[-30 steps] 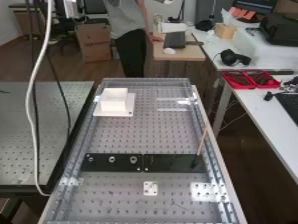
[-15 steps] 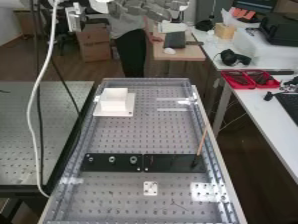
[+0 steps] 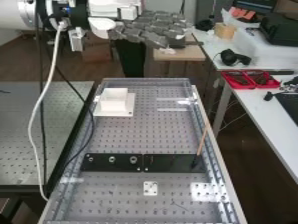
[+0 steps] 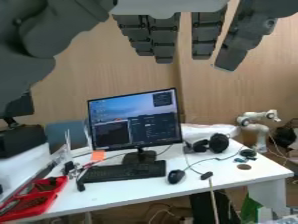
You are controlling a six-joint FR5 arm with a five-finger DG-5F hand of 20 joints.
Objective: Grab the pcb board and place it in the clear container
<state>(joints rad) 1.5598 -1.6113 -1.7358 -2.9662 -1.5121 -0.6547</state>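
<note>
In the high view, at the upper left, reaches in from a white arm (image 3: pixel 110 11), above and beyond the counter's far end: a dark grey jointed hand (image 3: pixel 149 31), wide, fingers straight and pointing to the right. Below, a perforated metal counter (image 3: pixel 143 135). At its far left, a white square open box (image 3: pixel 114 100) on a flat white base; across from it, a faint clear shape with bright strips (image 3: pixel 174 109). Nearer, a long black flat strip (image 3: pixel 169 162) in two halves, with a thin brown stick (image 3: pixel 201 141) tilted over its right end. Just nearer, a small white square plate (image 3: pixel 151 185) with holes. Cannot single out the pcb board or clear container for certain, nor place either.

In the wrist view, straight, spread fingers and a thick thumb above a white side counter with a black monitor (image 4: pixel 136 135), dark keyboard (image 4: pixel 123 171), black mouse (image 4: pixel 176 176), black headphones (image 4: pixel 218 143) and red bins (image 4: pixel 33 205).
</note>
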